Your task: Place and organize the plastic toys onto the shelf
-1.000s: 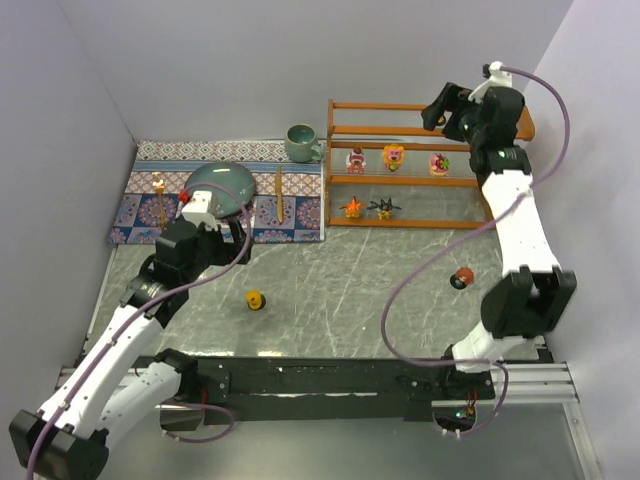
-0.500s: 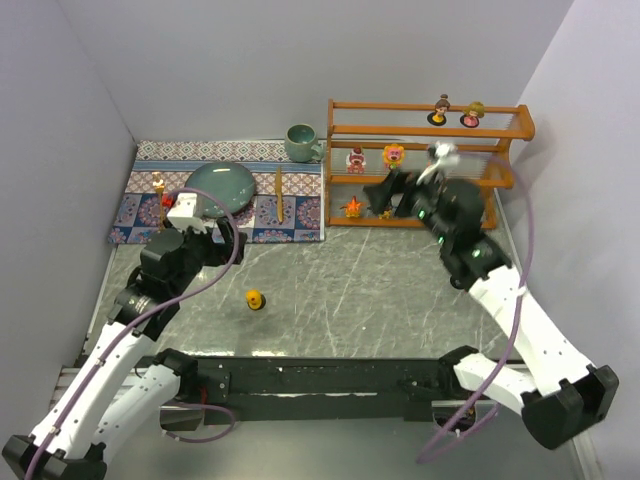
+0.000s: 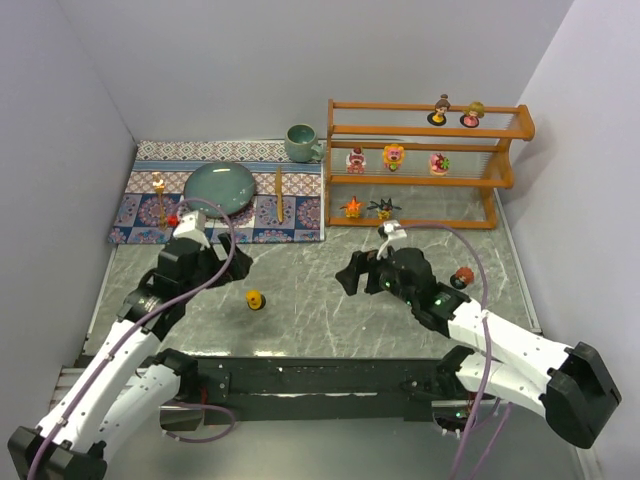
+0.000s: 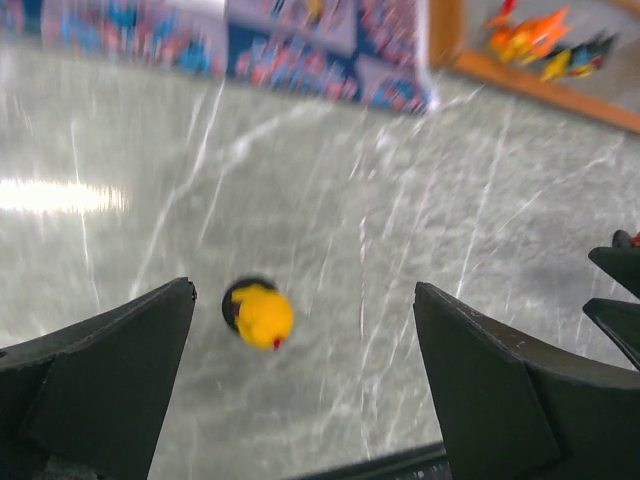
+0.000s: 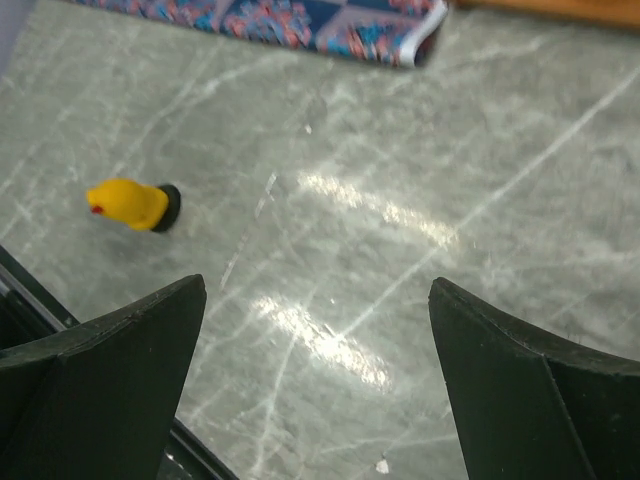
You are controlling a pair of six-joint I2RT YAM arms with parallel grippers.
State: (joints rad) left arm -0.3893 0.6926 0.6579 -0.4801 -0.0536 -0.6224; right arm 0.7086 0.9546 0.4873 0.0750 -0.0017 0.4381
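Note:
The orange-brown shelf (image 3: pixel 430 131) stands at the back right. It holds two toys on top (image 3: pixel 441 110), three on the middle tier (image 3: pixel 394 157) and two spiky ones at the bottom (image 3: pixel 352 208). A yellow toy (image 3: pixel 255 300) on a dark base lies on the table. My left gripper (image 3: pixel 222 263) hovers open just left of it; in the left wrist view the yellow toy (image 4: pixel 258 313) sits near the left finger, between the wide jaws of the left gripper (image 4: pixel 304 290). My right gripper (image 3: pixel 352 275) is open over mid-table, empty (image 5: pixel 318 283). A red-brown toy (image 3: pixel 461 278) lies beside the right arm.
A patterned mat (image 3: pixel 150 215) at the back left carries a teal plate (image 3: pixel 220 185) and two wooden utensils (image 3: pixel 279 195). A teal mug (image 3: pixel 300 142) stands left of the shelf. Walls close in on both sides; a black rail (image 3: pixel 320 375) runs along the near edge.
The right arm swung from the shelf's top down to mid-table, leaving two toys on the top tier. The left gripper moved slightly nearer the yellow toy.

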